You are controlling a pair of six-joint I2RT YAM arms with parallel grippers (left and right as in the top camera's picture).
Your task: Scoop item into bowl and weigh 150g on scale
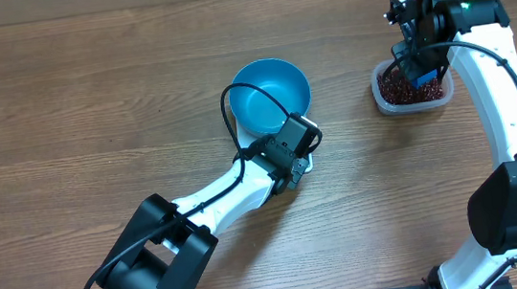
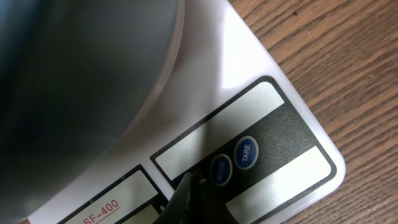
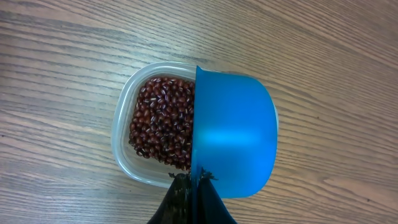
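The blue bowl [image 1: 273, 95] stands on the white scale [image 1: 307, 164]. In the left wrist view the bowl [image 2: 81, 81] is a dark blur over the scale [image 2: 249, 50]. My left gripper [image 2: 193, 182] is shut and empty, its tip at the scale's dark panel beside a round blue button [image 2: 221, 169] left of the TARE button [image 2: 245, 152]. From overhead the left gripper [image 1: 296, 155] is at the scale's near edge. My right gripper [image 3: 194, 177] is shut on the handle of a blue scoop [image 3: 233, 137], held over the red-brown beans [image 3: 161, 124].
The beans lie in a clear plastic tub [image 1: 412, 95] at the right of the wooden table [image 1: 90, 95]; its rim [image 3: 121, 118] shows in the right wrist view. From above, the right gripper [image 1: 419, 68] hangs over the tub. Both arms' bases stand at the near edge.
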